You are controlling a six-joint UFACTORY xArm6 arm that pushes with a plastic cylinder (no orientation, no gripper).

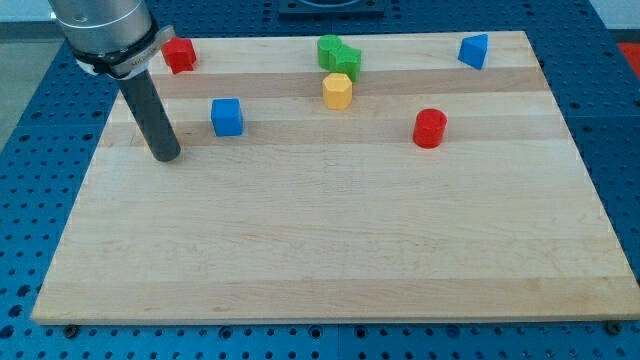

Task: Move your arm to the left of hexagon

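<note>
The yellow hexagon block (pixel 338 90) lies near the view's top centre of the wooden board (pixel 330 250). My tip (pixel 166 156) rests on the board at the view's left, far to the left of the hexagon and slightly lower. A blue cube (pixel 227 117) lies between my tip and the hexagon, just right of the rod. A green star-shaped block (pixel 338 53) touches the hexagon's top side.
A red block (pixel 179 54) lies at the board's top left, behind the rod. A red cylinder (pixel 430 128) lies right of the hexagon. A blue block (pixel 474 50) sits at the top right. Blue perforated table surrounds the board.
</note>
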